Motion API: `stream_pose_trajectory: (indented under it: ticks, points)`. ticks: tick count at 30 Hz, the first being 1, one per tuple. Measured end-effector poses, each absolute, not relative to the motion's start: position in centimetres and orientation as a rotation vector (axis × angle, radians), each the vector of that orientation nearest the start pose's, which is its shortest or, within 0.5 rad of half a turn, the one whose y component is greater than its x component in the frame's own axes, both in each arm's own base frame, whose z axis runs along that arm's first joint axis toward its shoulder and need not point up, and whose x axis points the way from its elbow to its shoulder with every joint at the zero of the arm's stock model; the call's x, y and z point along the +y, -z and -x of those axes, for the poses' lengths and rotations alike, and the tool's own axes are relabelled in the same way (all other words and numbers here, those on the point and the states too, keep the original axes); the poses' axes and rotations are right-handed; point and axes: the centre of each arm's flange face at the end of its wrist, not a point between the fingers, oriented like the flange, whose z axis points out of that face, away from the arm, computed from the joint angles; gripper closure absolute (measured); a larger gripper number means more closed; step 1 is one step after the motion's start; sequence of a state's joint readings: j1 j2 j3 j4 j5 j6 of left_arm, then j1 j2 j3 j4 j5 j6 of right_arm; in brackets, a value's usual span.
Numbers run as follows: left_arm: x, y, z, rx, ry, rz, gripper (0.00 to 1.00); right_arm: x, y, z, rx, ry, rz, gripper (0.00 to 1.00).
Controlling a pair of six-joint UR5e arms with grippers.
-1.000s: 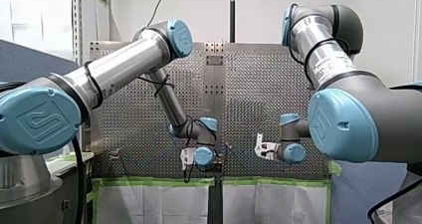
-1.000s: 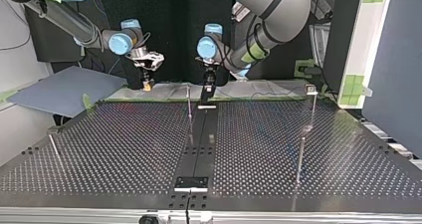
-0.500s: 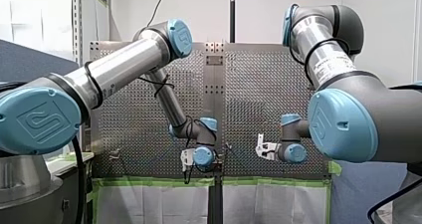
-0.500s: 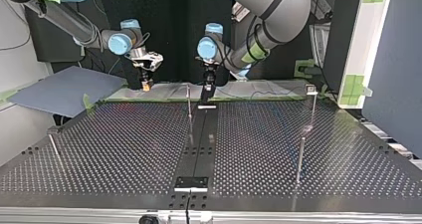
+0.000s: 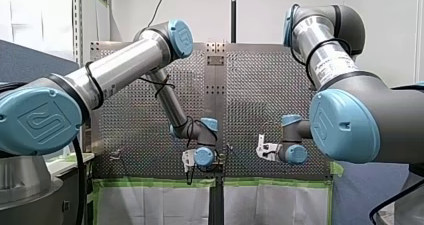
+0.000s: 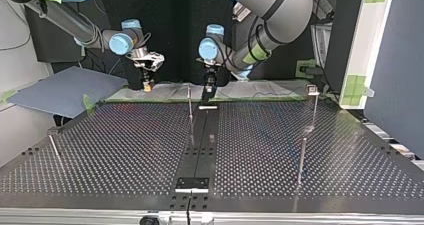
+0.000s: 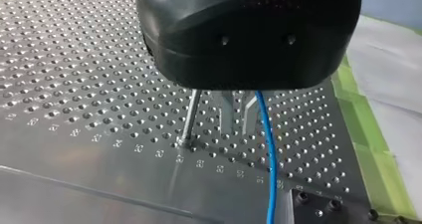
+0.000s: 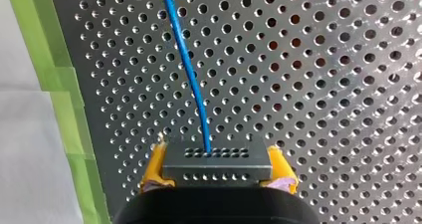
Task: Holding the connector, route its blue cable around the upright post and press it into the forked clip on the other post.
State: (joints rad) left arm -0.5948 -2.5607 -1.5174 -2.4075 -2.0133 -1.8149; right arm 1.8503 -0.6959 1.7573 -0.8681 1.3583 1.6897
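We hold the dark grey, hole-dotted connector block [image 8: 216, 165] clamped between our yellow-padded right fingers [image 8: 155, 167] at the top view's upper left, so its thin blue cable [image 8: 186, 64] can trail toward the slender metal post [image 7: 189, 119] beside our left arm [image 6: 250, 47], whose hold we cannot tell.

robotics lab, bench test cell. evidence: perforated metal table [image 6: 125, 150] with numbers stamped by the holes, thin posts [image 6: 301, 157] fixed upright in it, green tape [image 5: 150, 183] along the edge nearest the arms. industrial left arm [image 5: 120, 70] and right arm [image 5: 325, 60] flank it. black backdrop [image 6: 175, 30] behind the arms, bare white wall [image 5: 260, 10] at the far side, grey partition [image 6: 395, 60] alongside.
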Motion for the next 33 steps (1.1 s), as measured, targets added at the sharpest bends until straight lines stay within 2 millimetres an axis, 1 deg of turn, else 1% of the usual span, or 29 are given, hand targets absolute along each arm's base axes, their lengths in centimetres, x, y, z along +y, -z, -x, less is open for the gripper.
stream_pose_trajectory:
  ticks: [11,12,13,17,23,24,26,30,33]
  points:
    - [-43.2,3.5,-50.4,1.756,0.226,0.04,0.87,-53.2,2.2,-31.1,-1.188,-1.551,-1.656,1.0]
    - [-43.1,3.5,-50.5,1.757,0.229,0.037,0.85,-53.2,2.2,-31.1,-1.188,-1.553,-1.654,1.0]
    - [-43.1,3.6,-50.5,1.76,0.233,0.033,0.85,-53.3,2.2,-31.1,-1.187,-1.554,-1.653,1.0]
    - [-43.0,3.8,-50.5,1.771,0.241,0.018,0.85,-53.3,2.2,-31.1,-1.187,-1.557,-1.652,1.0]
    - [-42.9,4.7,-50.3,1.799,0.237,0.002,0.85,-53.3,2.3,-31.1,-1.188,-1.558,-1.653,1.0]
    - [-42.9,4.7,-50.3,1.802,0.236,0.002,0.83,-53.2,2.3,-31.1,-1.188,-1.558,-1.653,1.0]
    - [-42.9,4.8,-50.3,1.809,0.236,0.001,0.83,-53.2,2.3,-31.2,-1.188,-1.559,-1.656,1.0]
    - [-42.9,4.9,-50.3,1.814,0.244,0.004,0.83,-53.1,2.9,-31.2,-1.193,-1.552,-1.663,1.0]
    - [-43.0,4.9,-50.3,1.816,0.247,0.004,0.83,-53.0,3.9,-31.1,-1.203,-1.538,-1.679,1.0]
